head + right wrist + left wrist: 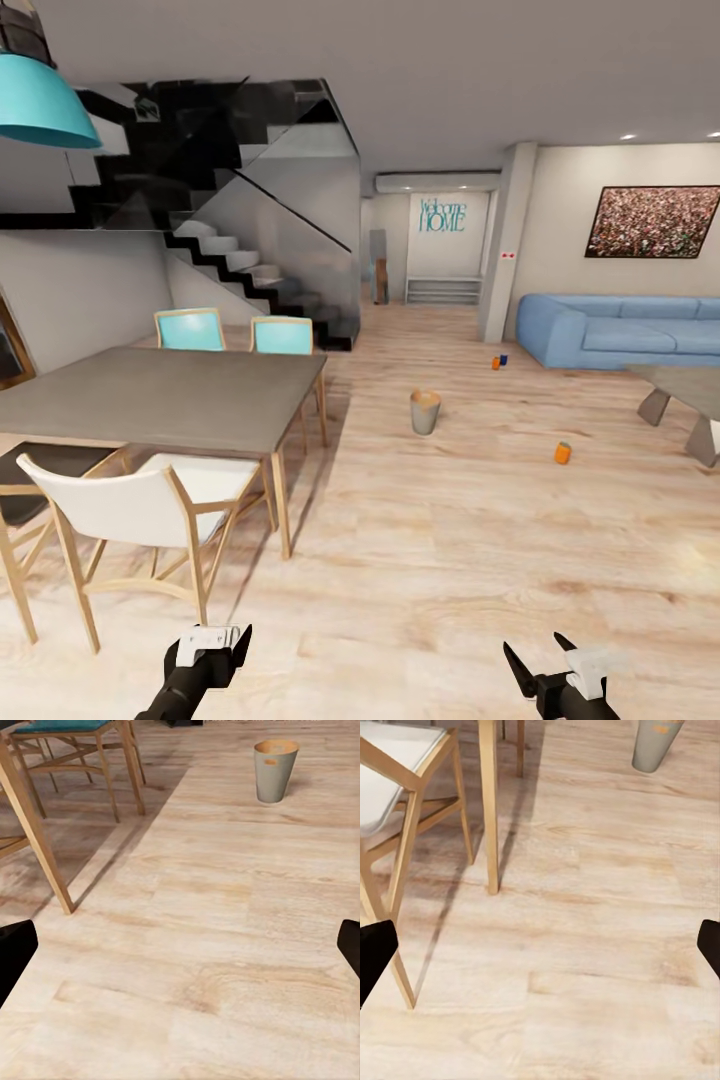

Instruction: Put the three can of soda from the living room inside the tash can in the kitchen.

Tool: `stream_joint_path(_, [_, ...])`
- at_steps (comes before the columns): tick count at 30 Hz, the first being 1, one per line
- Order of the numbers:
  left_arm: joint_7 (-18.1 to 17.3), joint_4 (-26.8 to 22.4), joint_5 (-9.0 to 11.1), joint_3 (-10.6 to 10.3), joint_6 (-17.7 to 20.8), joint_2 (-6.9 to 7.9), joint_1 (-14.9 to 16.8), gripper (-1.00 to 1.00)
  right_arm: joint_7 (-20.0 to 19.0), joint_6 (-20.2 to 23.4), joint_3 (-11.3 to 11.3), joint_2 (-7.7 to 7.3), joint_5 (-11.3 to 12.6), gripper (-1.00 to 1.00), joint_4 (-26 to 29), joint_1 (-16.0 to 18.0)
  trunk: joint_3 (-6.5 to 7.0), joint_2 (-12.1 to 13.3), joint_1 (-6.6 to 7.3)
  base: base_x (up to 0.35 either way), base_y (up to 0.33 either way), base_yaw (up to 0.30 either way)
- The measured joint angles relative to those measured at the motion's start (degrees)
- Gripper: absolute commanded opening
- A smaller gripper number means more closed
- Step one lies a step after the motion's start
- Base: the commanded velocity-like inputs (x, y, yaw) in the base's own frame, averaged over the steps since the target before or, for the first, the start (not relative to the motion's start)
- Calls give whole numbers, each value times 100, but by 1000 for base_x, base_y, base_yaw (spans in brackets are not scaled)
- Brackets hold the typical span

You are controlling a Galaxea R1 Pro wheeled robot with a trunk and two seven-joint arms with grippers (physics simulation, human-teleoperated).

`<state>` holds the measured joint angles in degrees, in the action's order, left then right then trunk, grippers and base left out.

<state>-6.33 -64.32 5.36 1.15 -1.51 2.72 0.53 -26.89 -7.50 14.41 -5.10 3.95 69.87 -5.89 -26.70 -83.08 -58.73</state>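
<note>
Pale plank floor (pixel 420 560) runs ahead to the blue sofa (pixel 620 330) at two o'clock; we are still well short of the cans. The nearest orange can (pixel 563 453) lies at one o'clock, two more cans (pixel 499 361) beyond it by the sofa; the bin (pixel 425 411) stands at twelve. Our left gripper (pixel 214 650) and right gripper (pixel 548 660) hang spread wide, empty; we should roll close and square to the near can before reaching, clear of the dining table (pixel 160 400).

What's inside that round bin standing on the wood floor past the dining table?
The tapering grey-sided round bin stands upright and open-topped on the pale wood floor. Its rim and upper inside look orange-brown. From this angle the bottom is hidden by its own wall, so any contents cannot be told.
</note>
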Motion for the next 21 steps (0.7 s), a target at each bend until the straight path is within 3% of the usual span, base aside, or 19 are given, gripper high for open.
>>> stream_joint_path(11, [5,28,-45,-8,1,1,1,100,0,3,-8,0,3,100,0,0,10,0,0,322,-9,-163])
stream_joint_path(21, [26,205,-53,7,2,0,9,100,0,3,-6,0,0,100,0,0,25,0,0,294,-127,-108])
